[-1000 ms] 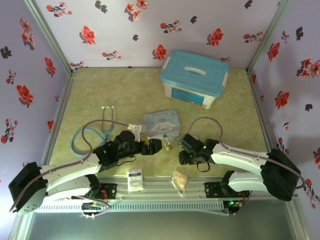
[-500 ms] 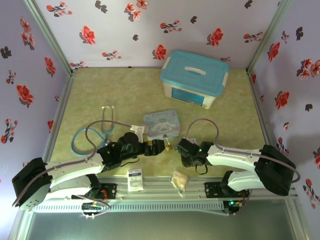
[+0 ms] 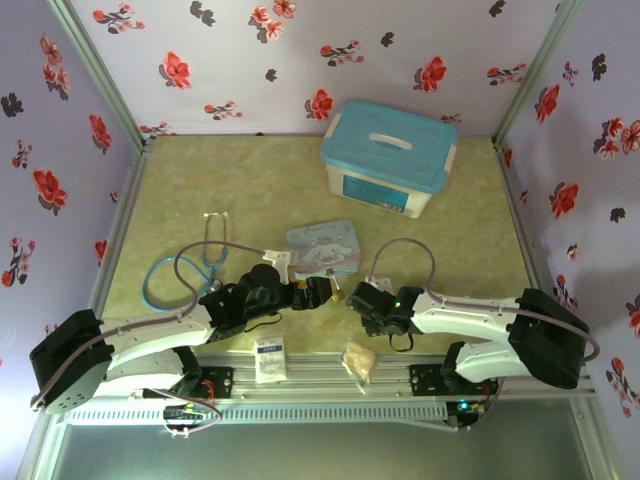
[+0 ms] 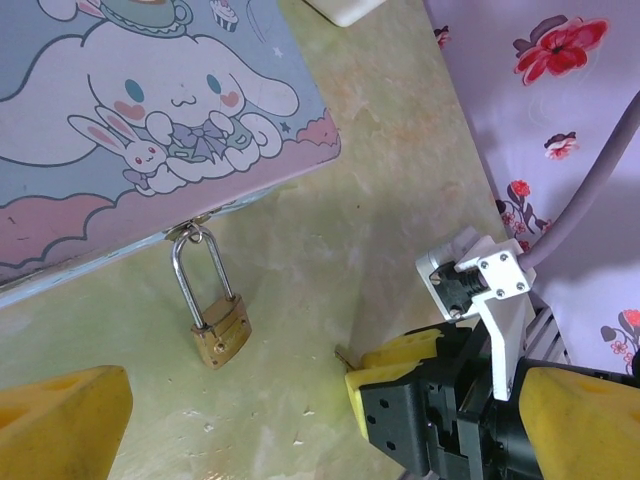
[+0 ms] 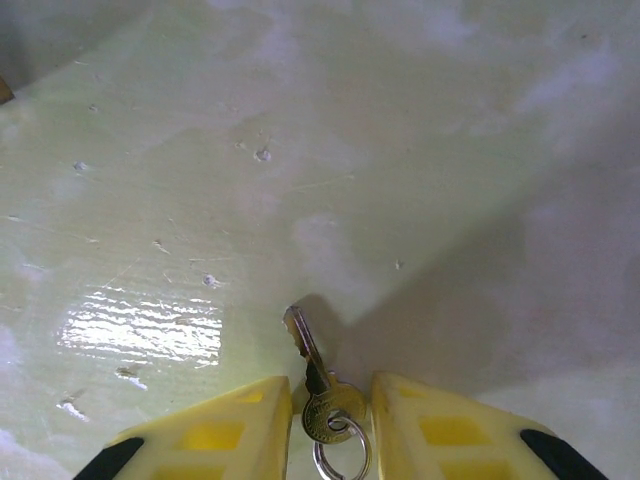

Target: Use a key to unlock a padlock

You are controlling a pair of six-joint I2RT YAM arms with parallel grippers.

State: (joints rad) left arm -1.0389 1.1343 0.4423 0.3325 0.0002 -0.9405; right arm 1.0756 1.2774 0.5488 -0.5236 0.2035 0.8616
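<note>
Our right jaws have narrowed around the key point(image 5: 310, 375), its round head between them with the blade pointing forward, but we have yet to bring it closer to the padlock point(image 4: 220, 335). It lies on the table point(image 4: 400, 150), shackle through the clasp of the cartoon tin point(image 4: 150, 120). Our left jaws stay spread wide, empty, beside it. Steadying the lock and inserting the key likely come next.

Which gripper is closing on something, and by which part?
The right gripper is closing on the key by its round head; the left gripper holds nothing.
</note>
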